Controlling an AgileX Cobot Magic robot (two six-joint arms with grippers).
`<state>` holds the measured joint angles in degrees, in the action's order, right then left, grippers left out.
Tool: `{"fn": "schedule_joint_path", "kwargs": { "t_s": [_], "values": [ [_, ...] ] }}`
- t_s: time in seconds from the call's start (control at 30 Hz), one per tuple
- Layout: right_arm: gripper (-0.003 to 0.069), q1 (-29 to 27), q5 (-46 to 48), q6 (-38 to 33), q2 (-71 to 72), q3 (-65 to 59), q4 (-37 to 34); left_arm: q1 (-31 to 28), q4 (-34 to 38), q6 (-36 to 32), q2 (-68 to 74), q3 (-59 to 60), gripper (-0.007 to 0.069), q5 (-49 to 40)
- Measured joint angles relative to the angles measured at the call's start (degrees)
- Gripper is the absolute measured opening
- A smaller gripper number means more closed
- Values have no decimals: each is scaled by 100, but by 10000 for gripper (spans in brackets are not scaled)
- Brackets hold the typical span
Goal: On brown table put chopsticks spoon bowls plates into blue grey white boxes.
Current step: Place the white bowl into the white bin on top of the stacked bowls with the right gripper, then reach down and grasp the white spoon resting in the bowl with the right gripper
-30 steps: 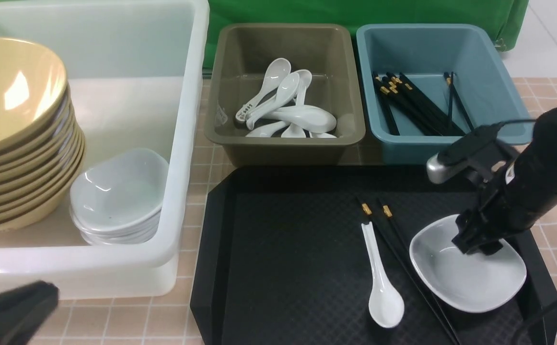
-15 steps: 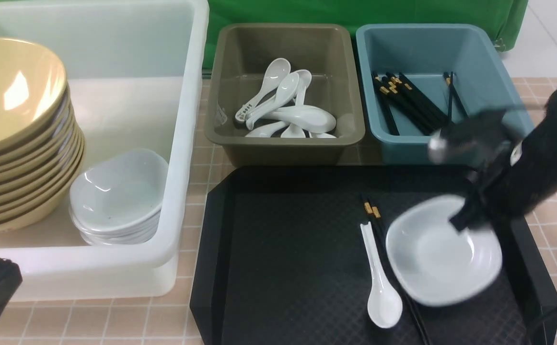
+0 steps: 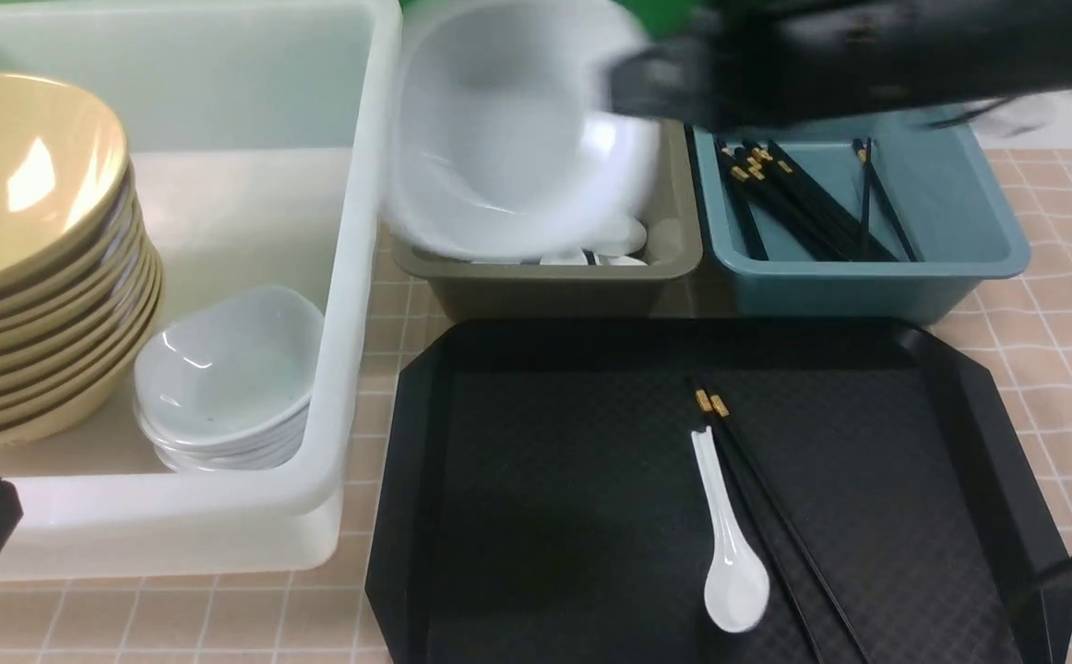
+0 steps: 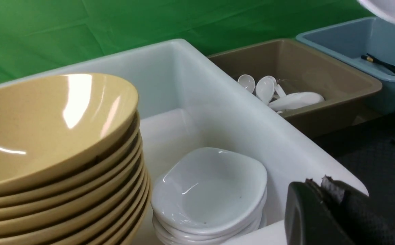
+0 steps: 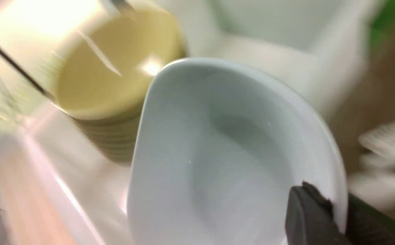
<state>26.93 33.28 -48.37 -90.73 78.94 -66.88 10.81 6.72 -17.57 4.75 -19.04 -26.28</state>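
One plate point(image 3: 508, 138) aloft at twelve o'clock
The white tub point(image 3: 351, 277), nine o'clock, holds stacked bowls point(image 3: 29, 166); above the grey box point(image 3: 545, 286) hangs the plate, rim pinched by the right gripper point(image 5: 338, 217); left gripper point(image 4: 320, 190) clenched empty at eight o'clock.

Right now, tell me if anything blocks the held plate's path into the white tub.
Nothing visible does. The plate, in the right gripper, hangs raised near the white tub's side wall; the plate stack inside is uncovered.
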Motion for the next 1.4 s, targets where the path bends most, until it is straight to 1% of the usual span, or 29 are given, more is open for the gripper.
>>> {"fn": "schedule_joint_path", "kwargs": {
  "t_s": [0.03,0.07,0.1,0.13,0.23,0.4,0.47,0.5,0.63,0.67,0.7,0.77,0.8,0.9,0.97,1.0,1.03,1.07,1.1,1.13,1.17,1.2,1.23,1.33,1.37,1.4],
  "values": [
    [76,235,-172,-549,-291,36,-671,0,0,0,0,0,8,0],
    [76,273,-200,-643,-291,43,-767,0,0,0,0,0,8,0],
    [76,576,-422,-1305,-667,155,-1347,0,0,0,0,0,8,0],
    [76,727,-560,-1521,-864,237,-1509,0,0,0,0,0,8,0],
    [77,1264,-1088,-1908,-1643,679,-1797,0,0,0,0,0,8,0],
    [104,1654,-1209,-2059,-2512,1257,-1741,0,0,36,0,0,8,0],
    [148,1709,-1209,-2064,-2719,1354,-1601,0,0,114,0,0,8,0],
    [183,1715,-1228,-2064,-2780,1370,-1530,7,0,128,0,0,8,0],
    [353,1694,-1216,-2065,-2763,1410,-1484,7,0,128,0,0,8,0],
    [362,1683,-1203,-2065,-2757,1410,-1472,7,0,128,0,0,8,0],
    [433,1618,-975,-2059,-2670,1410,-1310,7,0,128,0,0,8,0],
    [477,1494,-681,-1857,-2501,1410,-863,7,0,128,0,0,8,0],
    [489,1386,-445,-1539,-2292,1410,-460,7,0,128,0,0,8,0],
    [496,1101,129,-494,-1622,1410,1266,7,0,128,0,0,8,0],
    [491,903,749,535,-1178,1429,2674,7,0,128,0,0,8,0],
    [484,825,1198,1059,-935,1435,3605,7,0,128,0,0,8,0],
    [479,763,1579,1650,-777,1417,4316,7,0,128,0,0,8,6],
    [476,713,1802,1922,-702,1369,4806,7,0,128,0,0,8,13],
    [474,685,1943,2097,-664,1334,5019,7,0,128,0,0,8,12],
    [470,553,2477,2775,-572,1076,5656,7,0,128,0,0,8,25],
    [470,553,2520,2841,-567,1076,5711,7,-1,128,0,0,8,26],
    [467,407,2696,3285,-567,641,6044,7,-50,128,0,0,8,36],
    [467,373,2676,3447,-579,397,6106,7,-63,128,0,0,8,42],
    [467,326,2260,3866,-603,-569,6226,7,-105,128,0,72,8,121],
    [467,326,2219,3891,-603,-629,6221,7,-105,128,0,80,8,131],
    [467,326,1823,4100,-622,-1121,6203,7,-107,128,0,148,8,202]
  ]
}}
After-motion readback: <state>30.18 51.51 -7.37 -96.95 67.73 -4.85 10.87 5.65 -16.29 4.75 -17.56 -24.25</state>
